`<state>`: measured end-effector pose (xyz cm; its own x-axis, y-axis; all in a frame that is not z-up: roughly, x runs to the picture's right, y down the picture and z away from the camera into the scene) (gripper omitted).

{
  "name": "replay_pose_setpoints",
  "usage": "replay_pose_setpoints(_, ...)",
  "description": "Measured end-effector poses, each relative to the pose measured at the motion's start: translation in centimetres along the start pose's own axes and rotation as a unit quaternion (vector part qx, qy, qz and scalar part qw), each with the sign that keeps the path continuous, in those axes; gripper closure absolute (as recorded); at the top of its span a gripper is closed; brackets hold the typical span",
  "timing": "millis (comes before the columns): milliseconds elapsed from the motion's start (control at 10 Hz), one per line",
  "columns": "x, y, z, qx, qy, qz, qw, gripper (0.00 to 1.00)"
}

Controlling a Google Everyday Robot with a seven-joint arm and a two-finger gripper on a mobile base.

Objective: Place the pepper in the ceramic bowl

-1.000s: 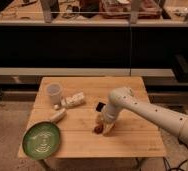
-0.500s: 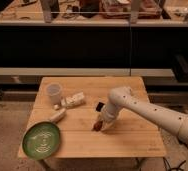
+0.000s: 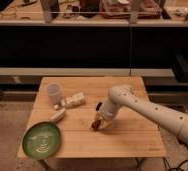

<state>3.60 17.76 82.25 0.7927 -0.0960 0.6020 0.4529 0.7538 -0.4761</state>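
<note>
Near the middle of the wooden table (image 3: 132, 142), a bit toward the front edge, my gripper (image 3: 100, 121) sits right over the pepper (image 3: 95, 126). Compared with a second ago, my wrist has crept slightly up and toward the left edge and the pepper has moved with it. So I'd guess I'm only just starting the lift. My gripper is set a bit under half open and it's got the pepper. The ceramic bowl (image 3: 41, 140) hasn't moved: front-left corner, well apart, no pepper in it yet.
</note>
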Motion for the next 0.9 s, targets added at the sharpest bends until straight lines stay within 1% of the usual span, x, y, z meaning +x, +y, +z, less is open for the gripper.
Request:
replay_pose_setpoints(100, -1.4, -1.1, -1.3, 0.012, -0.011, -0.018, 0.9997, 0.62)
replay_pose_setpoints(200, -4.7, -3.3, -4.0, 0.033, -0.035, -0.056, 0.9973, 0.62)
replay_pose_setpoints(300, -6.9, -4.6, -5.6, 0.045, -0.049, -0.082, 0.9944, 0.62)
replay_pose_setpoints(400, -9.7, -5.9, -7.7, 0.059, -0.060, -0.120, 0.9892, 0.62)
replay_pose_setpoints(500, -13.3, -6.9, -9.5, 0.070, -0.066, -0.168, 0.9810, 0.62)
replay_pose_setpoints(600, -16.5, -7.3, -10.3, 0.072, -0.072, -0.208, 0.9728, 0.62)
replay_pose_setpoints(700, -19.1, -7.6, -10.6, 0.071, -0.078, -0.237, 0.9656, 0.62)
replay_pose_setpoints(800, -22.7, -7.6, -10.5, 0.065, -0.088, -0.275, 0.9552, 0.62)
replay_pose_setpoints(900, -25.2, -7.6, -10.0, 0.056, -0.095, -0.300, 0.9476, 0.62)
